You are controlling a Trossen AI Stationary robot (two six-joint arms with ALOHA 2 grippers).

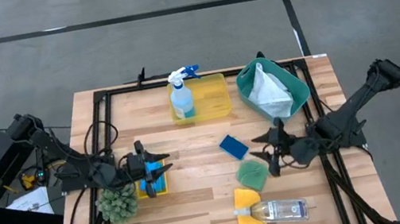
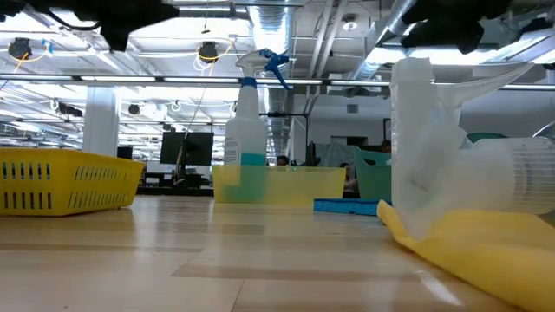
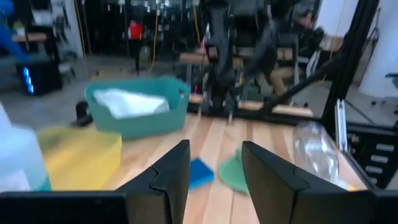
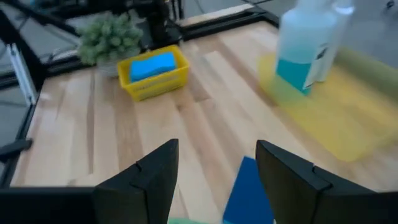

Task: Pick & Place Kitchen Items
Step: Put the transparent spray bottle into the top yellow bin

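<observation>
- The right gripper (image 1: pixel 269 152) hangs well above the table's middle with its fingers spread and nothing between them; the loose blue sponge (image 1: pixel 233 147) lies on bare wood just beside it, and in the right wrist view the sponge (image 4: pixel 249 193) sits right ahead of the open jaws.
- We judge this sponge light, soft, compressible, not fragile; a pinch across its short sides should hold, though it lies flat and the fingertips must come almost to the wood.
- The green cloth (image 1: pixel 252 173) lies near the sponge, limp and thin; best taken at a raised fold.
- The clear bottle (image 1: pixel 280 211) lies on its side on the yellow cloth (image 1: pixel 249 215) at the near edge; smooth, round, likely to roll — grip it across the body.
- The spray bottle (image 1: pixel 181 96) stands upright in the yellow tray (image 1: pixel 214 98); part-filled, top-heavy, so we would grasp the body below the trigger.
- The left gripper (image 1: pixel 162 168) waits over the small yellow basket (image 1: pixel 151 185), jaws apart and empty; a second sponge (image 4: pixel 151 65) lies in that basket, beside the spiky green ball (image 1: pixel 117 203).
- The white cloth (image 1: pixel 267 89) fills the teal bin (image 1: pixel 295 85).
- Hidden: the low view is blocked on the right by the bottle and yellow cloth, and the sponge's near edge is cut off in the right wrist view.
</observation>
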